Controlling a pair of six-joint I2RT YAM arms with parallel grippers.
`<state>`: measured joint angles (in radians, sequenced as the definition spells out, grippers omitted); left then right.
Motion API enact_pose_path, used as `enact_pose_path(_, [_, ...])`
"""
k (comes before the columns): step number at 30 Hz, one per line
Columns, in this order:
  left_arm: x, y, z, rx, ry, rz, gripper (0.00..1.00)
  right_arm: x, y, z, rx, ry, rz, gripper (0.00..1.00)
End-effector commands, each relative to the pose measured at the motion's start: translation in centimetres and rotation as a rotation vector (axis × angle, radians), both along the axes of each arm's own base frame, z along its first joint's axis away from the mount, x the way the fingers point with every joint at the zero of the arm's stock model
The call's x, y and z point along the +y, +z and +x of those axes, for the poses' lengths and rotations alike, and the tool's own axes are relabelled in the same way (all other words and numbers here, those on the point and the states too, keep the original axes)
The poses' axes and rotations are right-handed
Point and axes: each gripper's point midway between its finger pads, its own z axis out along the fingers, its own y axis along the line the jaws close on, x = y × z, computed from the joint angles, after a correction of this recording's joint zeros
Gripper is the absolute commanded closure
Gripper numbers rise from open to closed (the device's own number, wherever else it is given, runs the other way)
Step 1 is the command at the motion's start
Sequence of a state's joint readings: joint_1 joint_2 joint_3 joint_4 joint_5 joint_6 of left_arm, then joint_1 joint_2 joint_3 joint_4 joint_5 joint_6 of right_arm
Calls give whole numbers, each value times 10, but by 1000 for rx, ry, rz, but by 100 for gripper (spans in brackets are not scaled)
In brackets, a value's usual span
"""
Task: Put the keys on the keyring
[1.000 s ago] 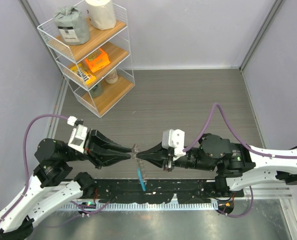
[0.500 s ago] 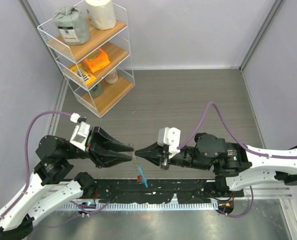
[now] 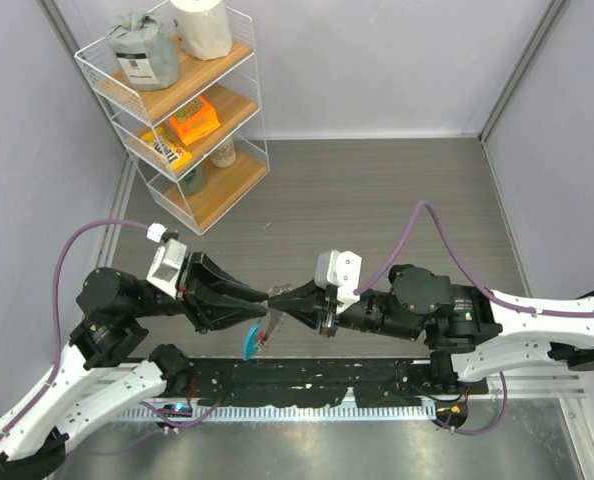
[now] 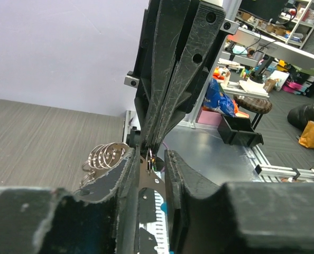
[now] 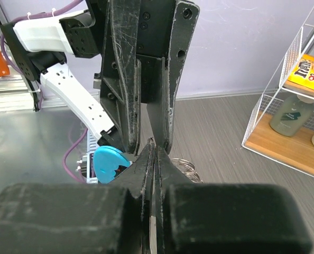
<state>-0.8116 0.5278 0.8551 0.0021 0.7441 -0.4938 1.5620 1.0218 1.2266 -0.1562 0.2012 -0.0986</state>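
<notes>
The right end effector is pinching the keys (image 4: pixel 148 177), meeting the left end effector, pressed together, at the worktop's (image 3: pixel 377 190) 6 o'clock. The keyring (image 3: pixel 249 341) is dangling beside them, so threading is looking unfinished.

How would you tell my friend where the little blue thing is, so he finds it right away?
Find the middle of the near edge of the grey table, where the left hand and the right hand meet tip to tip. Right beside that spot, toward the arms' bases, is the blue tag. It is the only bright blue, curved piece there.
</notes>
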Motion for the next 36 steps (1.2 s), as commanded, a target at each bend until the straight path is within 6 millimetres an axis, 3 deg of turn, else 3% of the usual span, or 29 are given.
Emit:
enact_pose_path(1, [2,9,1,-10,13,-19,73,-13,55,2,15,-12,177,94])
enact_pose_path(11, [0,9,1,-22,5,-9,100,-16,59,0,16,-4,193,94])
enact_pose_path(16, [3,8,-1,-68,12,-18,100,-17,60,1,19,-5,198,94])
enact_pose_path(25, [4,1,18,-27,120,22,100,-17,59,-5,20,26,196,94])
enact_pose_path(36, [10,3,26,-26,193,9,100,-22,59,-6,21,31,202,94])
